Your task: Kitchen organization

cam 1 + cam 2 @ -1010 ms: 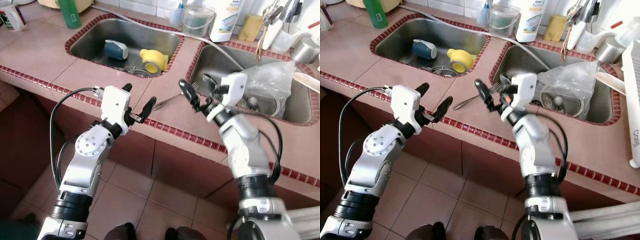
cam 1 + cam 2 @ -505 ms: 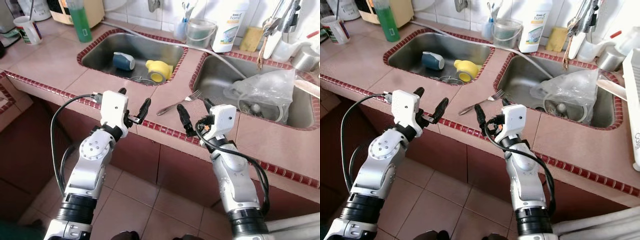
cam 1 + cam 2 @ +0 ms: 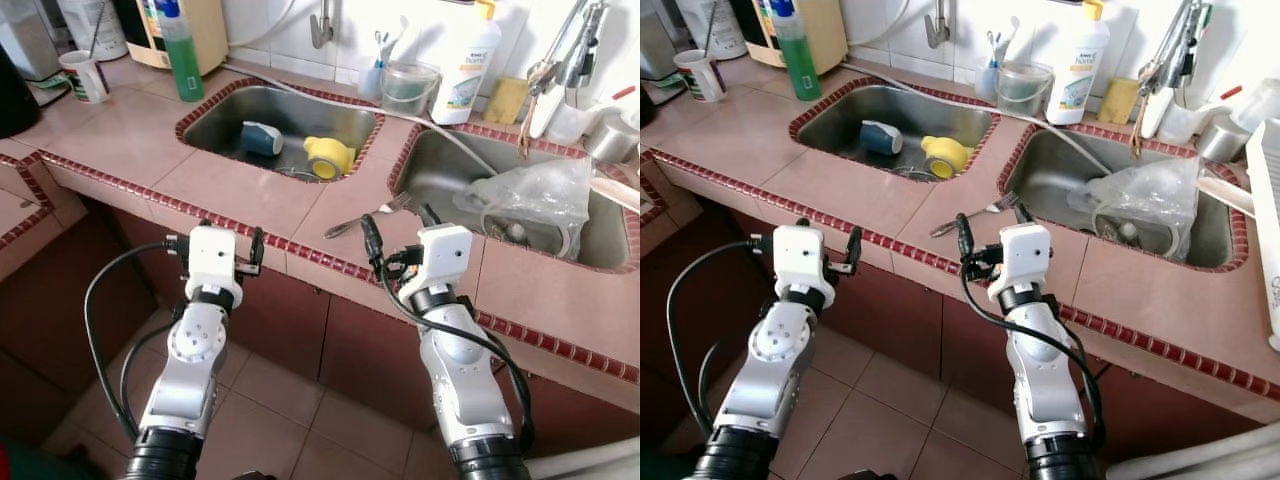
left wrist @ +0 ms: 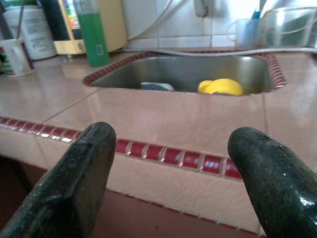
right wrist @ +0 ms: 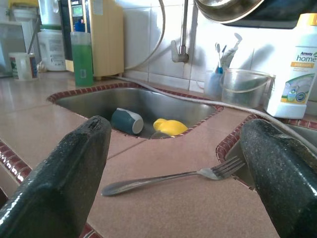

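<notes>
A white mug (image 3: 84,76) is sitting at the far left of the pink tiled counter (image 3: 130,140), with a green soap bottle (image 3: 180,50) standing further in, near the back wall. The left gripper (image 3: 212,244) is hovering in front of the counter's red-tiled edge, just above counter level, fingers spread apart and holding nothing; its wrist view is looking across the counter toward the left sink (image 4: 188,69). The left sink (image 3: 290,118) is holding a blue cup (image 3: 262,138) lying on its side and a yellow cup (image 3: 330,157) just beside it, also tipped over. A fork (image 3: 366,214) is lying on the counter strip between the two sinks, tines pointing toward the right sink, handle toward the counter edge. The right gripper (image 3: 398,232) is hanging at the counter edge just in front of the fork, fingers wide apart, gripping nothing, not touching the fork; in its wrist view the fork (image 5: 173,177) is lying between the two black fingers (image 5: 64,173) and further off. A clear container (image 3: 408,87) and a white detergent bottle (image 3: 468,55) are standing behind the sinks by the wall. The right sink (image 3: 450,180) is holding a crumpled clear plastic bag (image 3: 535,195) over some dishes. A yellow sponge (image 3: 506,98) is sitting behind it, near the tap (image 3: 560,55).
</notes>
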`<state>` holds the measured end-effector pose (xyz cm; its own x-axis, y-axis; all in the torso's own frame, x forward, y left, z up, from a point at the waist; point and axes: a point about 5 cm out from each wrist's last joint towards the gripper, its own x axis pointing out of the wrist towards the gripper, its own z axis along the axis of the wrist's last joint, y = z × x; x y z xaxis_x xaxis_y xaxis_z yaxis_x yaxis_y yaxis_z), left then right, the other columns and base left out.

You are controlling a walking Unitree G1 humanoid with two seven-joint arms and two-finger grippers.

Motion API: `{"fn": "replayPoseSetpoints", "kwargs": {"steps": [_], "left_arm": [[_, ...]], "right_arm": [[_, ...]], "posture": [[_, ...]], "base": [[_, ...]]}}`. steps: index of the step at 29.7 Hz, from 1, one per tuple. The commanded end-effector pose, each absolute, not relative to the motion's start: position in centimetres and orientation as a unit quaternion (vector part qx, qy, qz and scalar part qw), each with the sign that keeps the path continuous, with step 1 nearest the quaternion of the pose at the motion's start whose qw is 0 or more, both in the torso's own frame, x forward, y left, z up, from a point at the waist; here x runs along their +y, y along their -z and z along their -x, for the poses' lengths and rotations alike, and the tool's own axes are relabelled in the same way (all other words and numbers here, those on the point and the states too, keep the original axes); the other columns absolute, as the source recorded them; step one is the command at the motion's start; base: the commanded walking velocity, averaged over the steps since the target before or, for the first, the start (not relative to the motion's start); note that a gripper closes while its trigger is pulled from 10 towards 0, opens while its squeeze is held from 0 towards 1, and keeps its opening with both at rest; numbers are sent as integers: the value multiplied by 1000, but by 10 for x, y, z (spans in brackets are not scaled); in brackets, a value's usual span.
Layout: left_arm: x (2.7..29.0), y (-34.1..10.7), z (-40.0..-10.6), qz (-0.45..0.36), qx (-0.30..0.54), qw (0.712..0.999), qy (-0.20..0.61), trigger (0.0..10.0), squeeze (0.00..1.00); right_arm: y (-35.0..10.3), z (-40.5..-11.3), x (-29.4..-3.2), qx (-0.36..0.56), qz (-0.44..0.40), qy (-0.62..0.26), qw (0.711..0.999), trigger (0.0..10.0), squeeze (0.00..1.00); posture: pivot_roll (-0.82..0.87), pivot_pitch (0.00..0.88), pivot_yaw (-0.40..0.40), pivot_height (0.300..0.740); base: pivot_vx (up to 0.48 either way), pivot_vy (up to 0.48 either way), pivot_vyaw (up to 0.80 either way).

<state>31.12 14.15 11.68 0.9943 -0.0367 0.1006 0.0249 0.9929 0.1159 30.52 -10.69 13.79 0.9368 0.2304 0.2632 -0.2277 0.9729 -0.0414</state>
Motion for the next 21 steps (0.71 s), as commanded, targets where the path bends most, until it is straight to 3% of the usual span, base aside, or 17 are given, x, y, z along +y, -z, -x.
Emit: {"fn": "replayPoseSetpoints", "kwargs": {"steps": [1,11,12,19,21], "left_arm": [[144,-112,-310,-47,-47,997,28,10000,0],[148,-114,-310,-53,-53,995,64,10000,0],[148,-113,-310,-51,-54,995,72,10000,0],[142,-113,-307,-48,-61,992,100,10000,0],[140,-112,-307,-46,-58,991,108,10000,0]], "right_arm": [[-129,-303,-105,-123,13,-119,985,10000,1000],[-118,-299,-107,-103,14,-116,988,10000,976],[-116,-297,-106,-104,14,-121,987,10000,0],[-112,-295,-105,-96,13,-127,987,10000,0],[-108,-296,-105,-81,10,-125,989,10000,0]], "posture": [[-113,4,-1,740],[-115,0,5,740],[-116,1,5,740],[-117,0,-1,740],[-116,0,-3,740]], "base": [[0,0,0],[0,0,0],[0,0,0],[0,0,0],[0,0,-781]]}}
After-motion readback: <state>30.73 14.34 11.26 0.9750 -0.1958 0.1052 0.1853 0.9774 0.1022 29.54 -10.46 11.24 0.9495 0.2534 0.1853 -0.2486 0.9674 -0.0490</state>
